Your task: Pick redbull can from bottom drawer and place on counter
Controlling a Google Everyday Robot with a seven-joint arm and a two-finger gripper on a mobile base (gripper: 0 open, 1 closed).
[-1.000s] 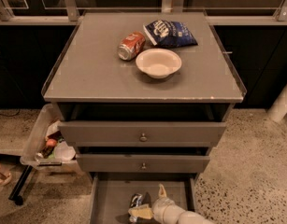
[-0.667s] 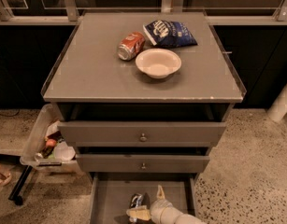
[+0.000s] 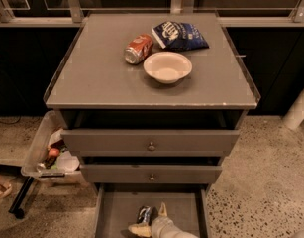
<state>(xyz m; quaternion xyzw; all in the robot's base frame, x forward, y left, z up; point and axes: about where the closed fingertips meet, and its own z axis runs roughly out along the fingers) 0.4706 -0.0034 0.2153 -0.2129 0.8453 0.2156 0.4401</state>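
The redbull can (image 3: 144,214), slim and silvery-blue, lies in the open bottom drawer (image 3: 117,212), at the bottom edge of the camera view. My gripper (image 3: 151,220) reaches into the drawer from below. It is open, with one pale finger (image 3: 163,210) right of the can and the other (image 3: 138,229) at its front left, so the can sits between them. The counter (image 3: 97,78) is the flat grey cabinet top above.
On the counter lie a red-orange soda can (image 3: 138,48) on its side, a white bowl (image 3: 167,67) and a blue chip bag (image 3: 180,35). Two knobbed drawers (image 3: 150,142) sit slightly open above the bottom one. A clear bin of trash (image 3: 50,152) stands at the cabinet's left.
My gripper has shifted slightly left, closer around the can. The can and the counter items have not moved.
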